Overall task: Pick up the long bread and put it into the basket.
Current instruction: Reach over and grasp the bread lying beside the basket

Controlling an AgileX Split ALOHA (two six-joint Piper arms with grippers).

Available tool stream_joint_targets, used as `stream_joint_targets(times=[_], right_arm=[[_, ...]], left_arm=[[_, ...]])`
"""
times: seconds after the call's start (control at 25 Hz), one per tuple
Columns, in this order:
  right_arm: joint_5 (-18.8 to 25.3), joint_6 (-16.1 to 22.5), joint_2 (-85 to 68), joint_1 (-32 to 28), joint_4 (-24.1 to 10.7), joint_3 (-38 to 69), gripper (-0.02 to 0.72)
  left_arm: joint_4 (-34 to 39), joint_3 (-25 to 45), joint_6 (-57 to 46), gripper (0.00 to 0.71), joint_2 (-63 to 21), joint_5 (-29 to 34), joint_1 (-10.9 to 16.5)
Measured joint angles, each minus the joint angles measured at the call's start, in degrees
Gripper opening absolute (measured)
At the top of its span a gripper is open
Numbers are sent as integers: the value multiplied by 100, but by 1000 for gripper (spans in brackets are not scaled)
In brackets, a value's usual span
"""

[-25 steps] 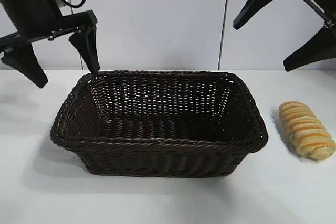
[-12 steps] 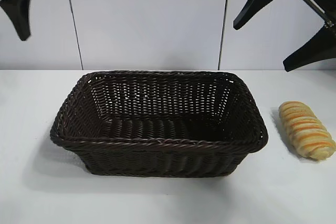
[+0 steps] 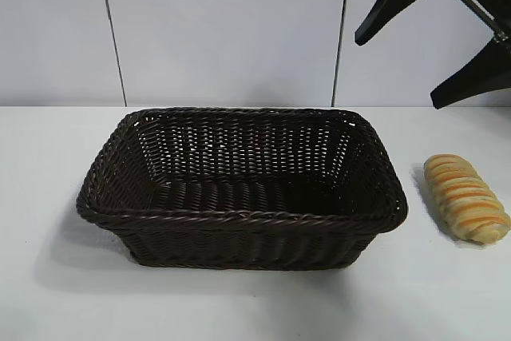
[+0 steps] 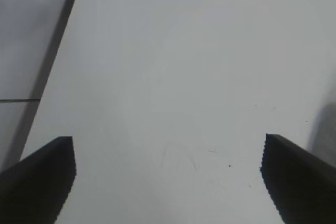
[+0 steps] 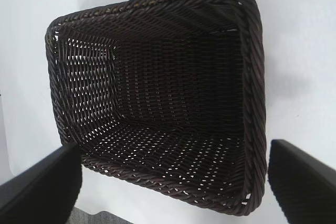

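The long bread, a golden ridged loaf, lies on the white table to the right of the basket. The basket is dark brown wicker, empty, in the middle of the table; it also fills the right wrist view. My right gripper hangs open and empty high at the upper right, above the bread and the basket's right end; its fingers frame the basket in its wrist view. My left gripper is out of the exterior view; its wrist view shows it open over bare table.
A white wall with vertical seams stands behind the table. A table edge shows in the left wrist view.
The left gripper rose and moved left out of the exterior view. The right gripper, the bread and the basket have not moved.
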Motion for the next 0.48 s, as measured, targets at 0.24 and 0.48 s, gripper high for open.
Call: stream_joint_targets(times=[0.24,0.48], right_arm=[[0,-31,0,0,0,0,661],[0,-133,0,0,0,0,661]], left_arm=[[347,507,0,694,-1581,46,-881],[961,1458,-114,694,-3113,104,-1489]])
